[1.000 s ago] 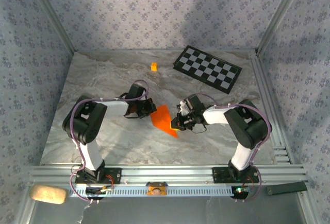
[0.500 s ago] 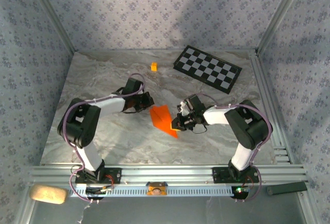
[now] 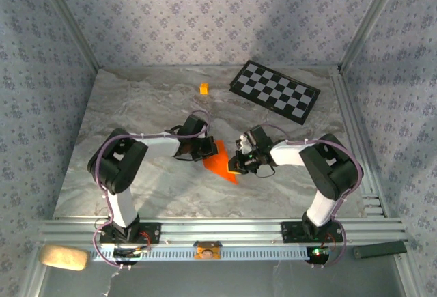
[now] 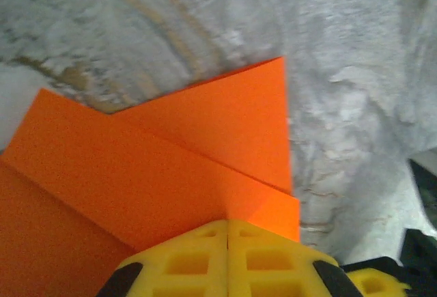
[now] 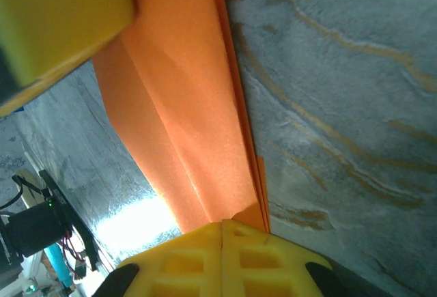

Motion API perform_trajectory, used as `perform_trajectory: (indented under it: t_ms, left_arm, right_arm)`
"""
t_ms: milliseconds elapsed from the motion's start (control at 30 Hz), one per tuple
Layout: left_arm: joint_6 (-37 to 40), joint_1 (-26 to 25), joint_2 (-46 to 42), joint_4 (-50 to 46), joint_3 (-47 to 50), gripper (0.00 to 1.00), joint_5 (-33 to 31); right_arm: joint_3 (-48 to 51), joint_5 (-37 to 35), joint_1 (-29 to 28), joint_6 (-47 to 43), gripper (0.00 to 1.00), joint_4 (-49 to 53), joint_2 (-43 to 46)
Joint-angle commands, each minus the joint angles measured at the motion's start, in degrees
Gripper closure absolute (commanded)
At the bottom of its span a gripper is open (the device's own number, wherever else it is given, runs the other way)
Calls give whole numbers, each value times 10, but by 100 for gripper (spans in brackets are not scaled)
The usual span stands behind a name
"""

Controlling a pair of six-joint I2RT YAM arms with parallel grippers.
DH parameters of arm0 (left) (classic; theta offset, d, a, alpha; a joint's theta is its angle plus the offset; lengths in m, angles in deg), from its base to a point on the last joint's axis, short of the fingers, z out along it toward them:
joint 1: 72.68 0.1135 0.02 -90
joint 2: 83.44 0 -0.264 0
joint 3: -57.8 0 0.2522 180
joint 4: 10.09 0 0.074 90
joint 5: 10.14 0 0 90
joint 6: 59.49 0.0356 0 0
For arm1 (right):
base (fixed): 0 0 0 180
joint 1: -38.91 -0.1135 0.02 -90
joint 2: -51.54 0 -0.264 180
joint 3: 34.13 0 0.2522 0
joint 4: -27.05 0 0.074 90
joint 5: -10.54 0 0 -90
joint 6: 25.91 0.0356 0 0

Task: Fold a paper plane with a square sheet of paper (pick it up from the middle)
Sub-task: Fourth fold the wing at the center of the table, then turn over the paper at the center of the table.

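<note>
The square sheet of paper (image 3: 220,161) is bright orange, creased into a pointed shape, and lies on the marble table (image 3: 136,106) between the two arms. My left gripper (image 3: 205,148) is shut, its yellow tips (image 4: 227,223) together over the sheet's upper left part (image 4: 171,153), where folded flaps overlap. My right gripper (image 3: 239,161) is shut at the sheet's right edge; in the right wrist view the layered paper (image 5: 184,92) runs into the seam of its fingertips (image 5: 222,224). A yellow finger of the left gripper (image 5: 54,17) shows at the far end of the paper.
A tiny orange-yellow cube (image 3: 203,88) sits at the back of the table. A black-and-white checkered board (image 3: 274,89) lies at the back right. An aluminium rail (image 3: 218,232) runs along the near edge, and frame posts stand at both sides.
The left gripper swung away to the left half a second ago, then came back right onto the sheet's upper left part. The right gripper and the paper stayed put.
</note>
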Motion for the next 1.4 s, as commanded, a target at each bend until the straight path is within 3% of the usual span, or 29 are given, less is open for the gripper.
perform_trajectory:
  t_ms: [0,267,367,1367]
  left_arm:
    - [6,3,9,-14,7,94,-11]
    - [-6,13,7,-12,20,95,-5]
    - [-14,17,8,-5,22,95,8]
    - [-33,23,12,15,28,95,25]
  right_arm:
    - [4,-13,-2,12,89,29,44]
    - [70,-30,-5,58,70,80,151]
    - [87,-35,-9,67,68,102,162]
    - [76,-14,-23,101,75,28,102]
